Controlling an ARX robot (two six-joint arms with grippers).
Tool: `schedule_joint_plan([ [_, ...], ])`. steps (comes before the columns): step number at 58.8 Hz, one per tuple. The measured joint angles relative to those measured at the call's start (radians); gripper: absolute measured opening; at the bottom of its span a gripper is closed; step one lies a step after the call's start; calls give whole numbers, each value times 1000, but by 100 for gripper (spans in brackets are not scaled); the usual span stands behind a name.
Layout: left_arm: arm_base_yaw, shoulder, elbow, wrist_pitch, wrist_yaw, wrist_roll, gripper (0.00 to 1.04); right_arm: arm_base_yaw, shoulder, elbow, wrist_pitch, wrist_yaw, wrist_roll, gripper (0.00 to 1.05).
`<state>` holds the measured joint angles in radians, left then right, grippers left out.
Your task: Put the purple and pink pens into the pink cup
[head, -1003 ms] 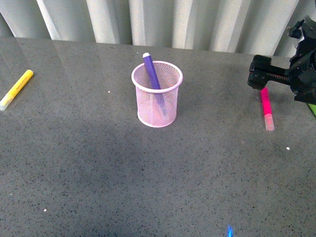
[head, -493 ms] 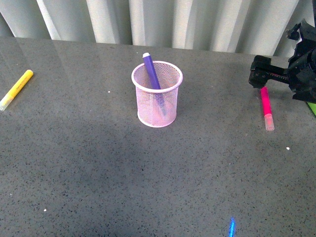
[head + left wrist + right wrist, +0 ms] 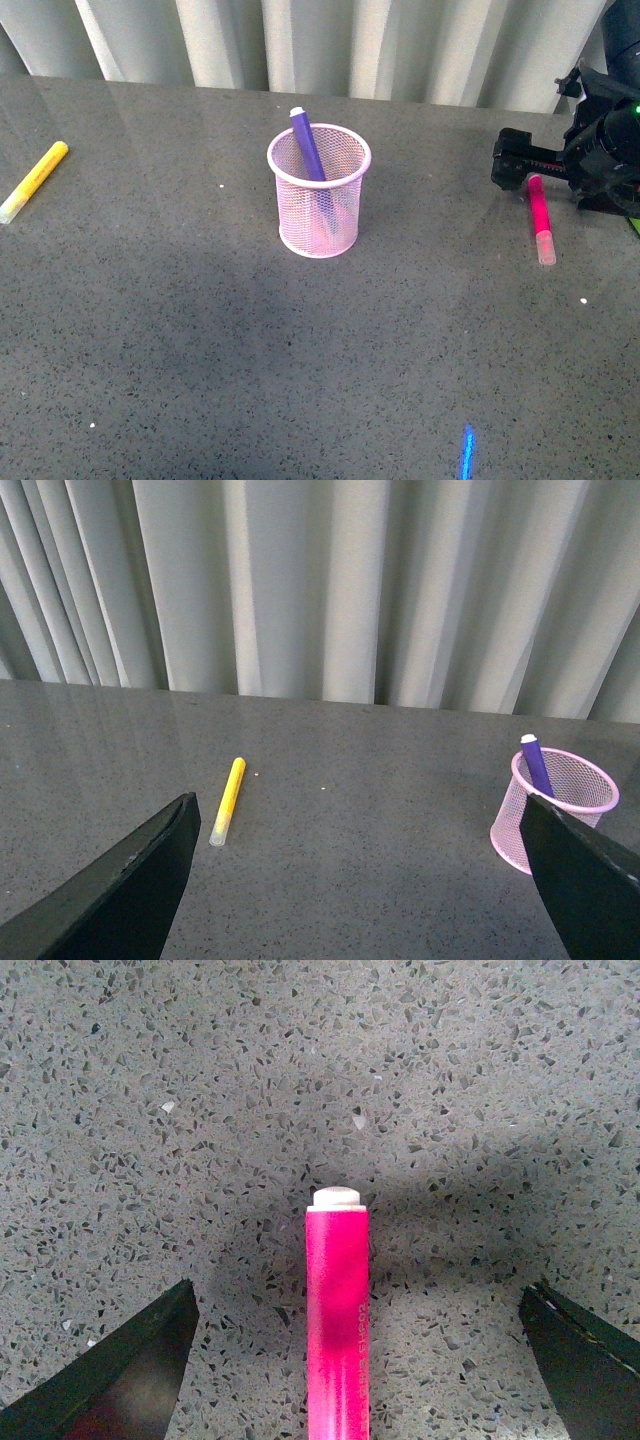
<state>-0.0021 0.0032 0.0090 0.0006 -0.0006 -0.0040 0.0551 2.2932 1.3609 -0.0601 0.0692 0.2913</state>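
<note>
The pink cup [image 3: 319, 205] stands upright near the table's middle, also seen in the left wrist view [image 3: 553, 810]. The purple pen [image 3: 308, 150] leans inside it, its tip above the rim [image 3: 534, 762]. Flat on the table at the right lies the pink pen [image 3: 540, 218], pale cap toward me. My right gripper [image 3: 522, 162] hangs open right over the pen's far end; in its wrist view the pen [image 3: 338, 1320] lies midway between the two spread fingers, untouched. My left gripper [image 3: 370, 880] is open with nothing between its fingers, and it does not show in the front view.
A yellow marker [image 3: 33, 181] lies at the table's far left [image 3: 226, 800]. A sliver of green shows at the right edge [image 3: 634, 222]. Grey curtains [image 3: 320, 45] hang behind the speckled dark table [image 3: 200, 330].
My right gripper has shifted slightly left and lower, settling over the pink pen's far end. The cup, the purple pen and the pink pen have not moved.
</note>
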Motion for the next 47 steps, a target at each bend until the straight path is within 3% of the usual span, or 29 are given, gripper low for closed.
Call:
schedule_joint_plan([
  [13,0,0,0,0,0,0,98,22,13,32,-49,11,-12,96],
  [37,0,0,0,0,0,0,98,64,14,36,-87,13,-21,37],
  [41,0,0,0,0,0,0,98,69,11,27,-72,11,-19,22],
  [47,0,0,0,0,0,0,98,69,2,8,-45,3,-8,12],
])
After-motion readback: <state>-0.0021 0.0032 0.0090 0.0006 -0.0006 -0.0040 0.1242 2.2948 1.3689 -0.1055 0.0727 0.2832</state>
